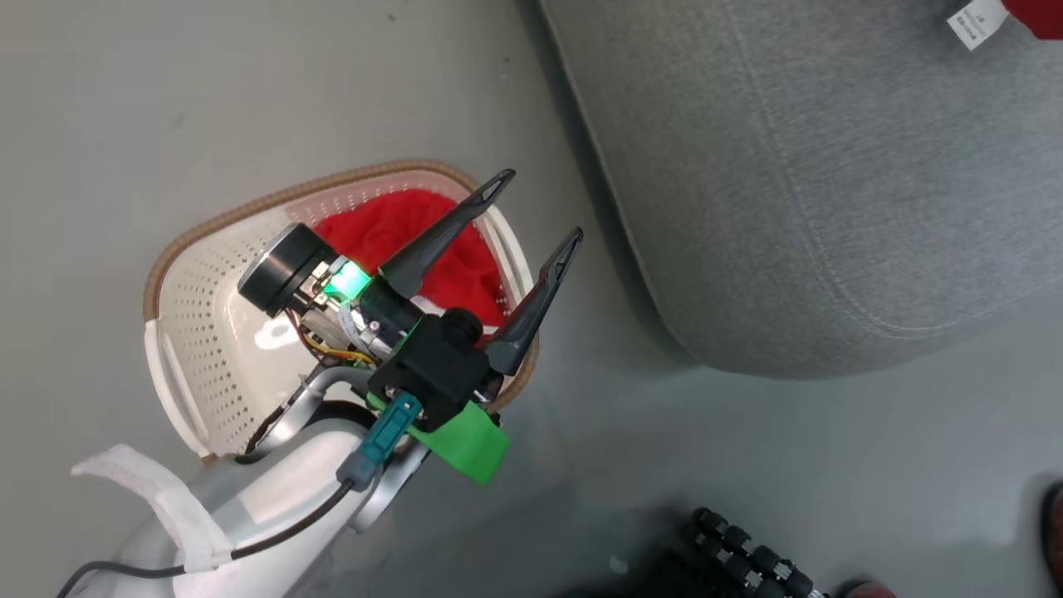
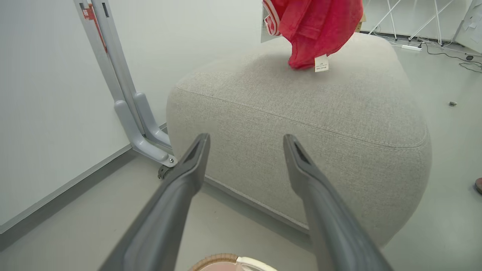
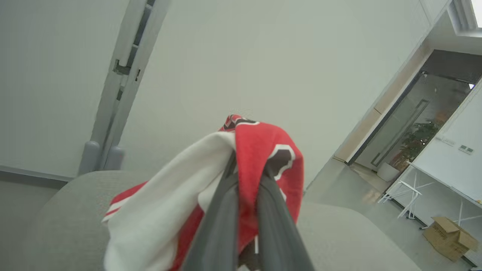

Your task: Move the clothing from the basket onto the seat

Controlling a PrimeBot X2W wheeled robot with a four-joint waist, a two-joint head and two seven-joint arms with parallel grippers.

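The cream basket (image 1: 208, 332) stands on the floor at the left, and a crumpled red garment (image 1: 390, 228) of the clothing lies in its far end. My left gripper (image 1: 541, 205) hovers over the basket's right rim, open and holding nothing; its fingers (image 2: 188, 177) point at the side of the seat (image 2: 301, 113). The big grey seat (image 1: 789, 208) fills the upper right. My right gripper (image 3: 250, 165) is shut on a red-and-white jersey (image 3: 260, 150), which hangs above the seat (image 3: 56, 210). The jersey (image 2: 316, 26) dangles with a white label just over the cushion top.
A grey metal post (image 2: 139, 124) with feet stands against the white wall, left of the seat. A dark roller part (image 1: 747, 556) lies on the floor at the bottom, with a shoe (image 1: 1053, 531) at the right edge. Bare floor separates basket and seat.
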